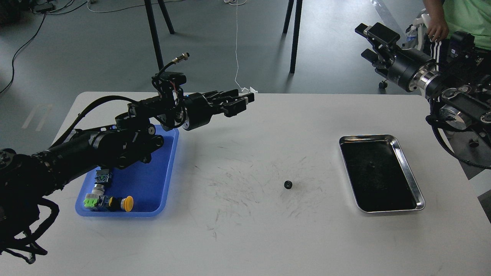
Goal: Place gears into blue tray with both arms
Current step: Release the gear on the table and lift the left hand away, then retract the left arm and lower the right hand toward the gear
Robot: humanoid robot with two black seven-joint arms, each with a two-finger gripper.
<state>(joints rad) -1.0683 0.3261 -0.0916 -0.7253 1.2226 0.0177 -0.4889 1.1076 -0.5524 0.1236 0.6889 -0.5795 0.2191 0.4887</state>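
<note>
Hidden: the left arm [103, 142] lies across the far half of the blue tray [153, 184], so whatever sits under it there is out of sight.
Cut off: the right arm [456, 99] runs out of the head view at the right edge; a person in a green shirt [460, 17] is cropped at the top right corner.
Hard to make out: the steel tray [410, 172] has a dark inside with only a faint speck in it, too small to name; only one gear shows.
Left gripper [239, 103]: raised above the far part of the bench, pointing right; its fingers [236, 110] sit close together with only a narrow gap, and I cannot tell whether anything is between them.
Right gripper [366, 40]: held high beyond the bench's far right corner, pointing left; its fingers [378, 32] stand apart, spread with nothing between them.
Gear [288, 185]: lies alone on the bare bench, between the two trays, nearer the steel one, well apart from both grippers.
Blue tray contents: a yellow-capped switch [115, 203] near the front rim, a small blue-and-grey part [102, 177] just behind it.
Bench [249, 237]: white, scuffed with fine dark scratches around the middle.
Room: grey floor, black chair legs [155, 36], a thin white cable [236, 46] running down to the bench's far edge.
</note>
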